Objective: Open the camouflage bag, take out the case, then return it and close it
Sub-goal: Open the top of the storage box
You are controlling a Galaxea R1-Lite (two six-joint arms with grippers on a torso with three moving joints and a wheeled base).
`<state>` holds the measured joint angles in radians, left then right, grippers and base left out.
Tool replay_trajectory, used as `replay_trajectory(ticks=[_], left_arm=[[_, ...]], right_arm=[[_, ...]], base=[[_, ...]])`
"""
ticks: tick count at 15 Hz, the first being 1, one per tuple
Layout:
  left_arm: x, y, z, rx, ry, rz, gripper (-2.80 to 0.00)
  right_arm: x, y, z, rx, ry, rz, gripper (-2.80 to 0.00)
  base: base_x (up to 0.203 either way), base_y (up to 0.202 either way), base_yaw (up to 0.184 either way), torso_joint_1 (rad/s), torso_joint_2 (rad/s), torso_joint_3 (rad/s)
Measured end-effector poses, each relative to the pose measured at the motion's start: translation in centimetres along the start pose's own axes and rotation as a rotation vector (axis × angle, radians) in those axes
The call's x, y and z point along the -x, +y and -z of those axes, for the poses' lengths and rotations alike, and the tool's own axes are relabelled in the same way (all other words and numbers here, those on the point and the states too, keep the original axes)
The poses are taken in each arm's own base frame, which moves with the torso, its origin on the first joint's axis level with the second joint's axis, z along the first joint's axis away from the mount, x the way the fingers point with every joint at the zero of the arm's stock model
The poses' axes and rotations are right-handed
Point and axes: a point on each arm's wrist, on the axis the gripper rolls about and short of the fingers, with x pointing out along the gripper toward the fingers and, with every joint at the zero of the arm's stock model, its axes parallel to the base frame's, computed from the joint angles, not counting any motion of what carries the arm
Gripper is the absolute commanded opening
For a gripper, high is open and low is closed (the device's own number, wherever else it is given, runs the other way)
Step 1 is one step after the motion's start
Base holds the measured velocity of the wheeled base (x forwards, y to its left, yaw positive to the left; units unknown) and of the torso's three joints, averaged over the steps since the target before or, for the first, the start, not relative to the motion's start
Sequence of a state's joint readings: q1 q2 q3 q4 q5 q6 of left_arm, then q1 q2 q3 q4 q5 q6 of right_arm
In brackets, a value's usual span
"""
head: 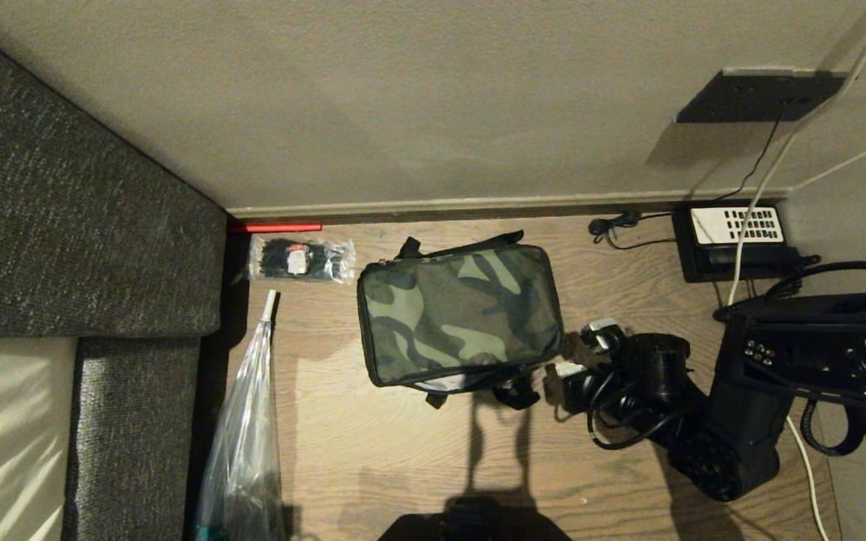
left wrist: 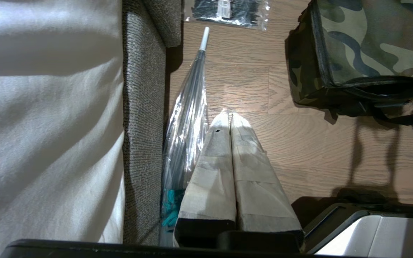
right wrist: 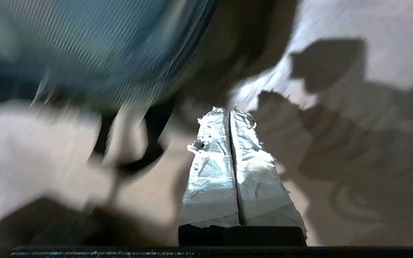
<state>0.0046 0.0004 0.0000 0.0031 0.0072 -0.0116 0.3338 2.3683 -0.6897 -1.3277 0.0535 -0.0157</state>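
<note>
The camouflage bag (head: 459, 315) lies flat on the wooden floor near the wall, its lid down and black straps at its near edge. It also shows in the left wrist view (left wrist: 364, 43) and as a blur in the right wrist view (right wrist: 84, 46). My right gripper (head: 555, 366) is low beside the bag's near right corner, with its taped fingers (right wrist: 213, 157) pressed together and nothing between them. A black strap loop (right wrist: 138, 150) lies just beside them. My left gripper (left wrist: 229, 116) hangs shut over bare floor, off to the bag's left. The case is hidden.
A clear packet of black cable ties (head: 301, 259) lies left of the bag by the wall. A plastic-wrapped umbrella (head: 249, 421) lies along the grey sofa (head: 80, 225). A black telephone (head: 737, 240) and its cables sit at the back right.
</note>
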Motion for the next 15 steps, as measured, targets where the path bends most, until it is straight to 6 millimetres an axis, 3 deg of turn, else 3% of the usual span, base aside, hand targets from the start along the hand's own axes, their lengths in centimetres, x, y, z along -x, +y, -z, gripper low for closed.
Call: replay_trajectory(ticks=[7, 15], left_arm=[[0.0, 0.0, 0.0, 0.000, 0.000, 0.000, -2.80], [0.0, 0.0, 0.0, 0.000, 0.000, 0.000, -2.80]], right_arm=[[-1.9, -1.6, -0.5, 0.057, -0.056, 0.096, -2.80], [-3.3, -0.8, -1.4, -0.012, -0.180, 0.072, -2.80]], base=[[0.000, 0.000, 0.000, 0.000, 0.00, 0.000], [0.000, 0.000, 0.000, 0.000, 0.00, 0.000]])
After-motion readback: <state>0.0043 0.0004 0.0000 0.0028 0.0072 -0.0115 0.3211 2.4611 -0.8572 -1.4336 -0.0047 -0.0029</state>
